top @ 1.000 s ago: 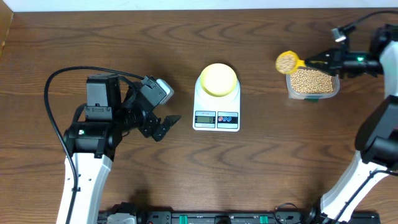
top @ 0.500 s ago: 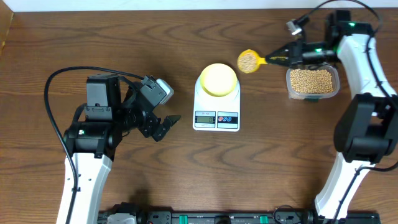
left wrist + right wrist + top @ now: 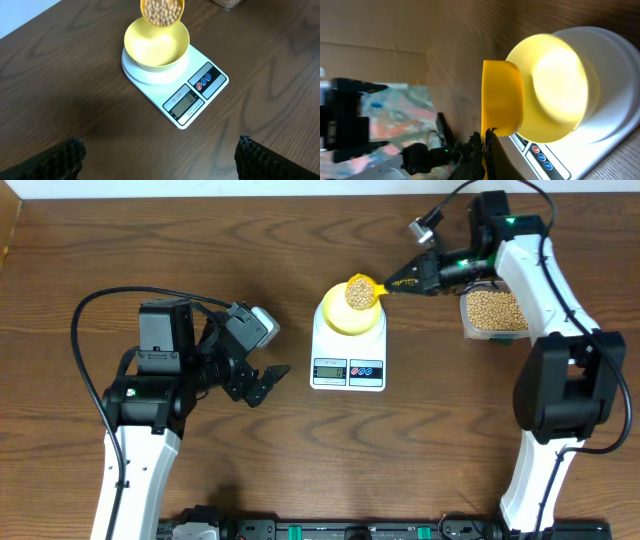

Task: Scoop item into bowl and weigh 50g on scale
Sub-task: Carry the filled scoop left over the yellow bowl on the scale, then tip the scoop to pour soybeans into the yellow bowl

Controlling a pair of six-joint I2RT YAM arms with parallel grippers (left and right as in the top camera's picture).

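Note:
The pale yellow-green bowl (image 3: 350, 314) stands on the white scale (image 3: 348, 370), looking empty inside in the left wrist view (image 3: 156, 46). My right gripper (image 3: 412, 278) is shut on the handle of a bright yellow scoop (image 3: 360, 291) full of tan beans (image 3: 161, 11), held level over the bowl's far-right rim. The scoop (image 3: 502, 98) and bowl (image 3: 555, 90) fill the right wrist view, with the right fingers (image 3: 485, 150) closed on the handle. My left gripper (image 3: 268, 383) is open and empty, left of the scale (image 3: 192, 100).
A clear plastic tub (image 3: 492, 313) of beans stands to the right of the scale, under my right arm. A black rail runs along the table's front edge (image 3: 350, 530). A cable loops beside my left arm (image 3: 90, 305).
My right gripper has carried the loaded scoop leftward from over the tub to above the bowl. The left arm has not moved.

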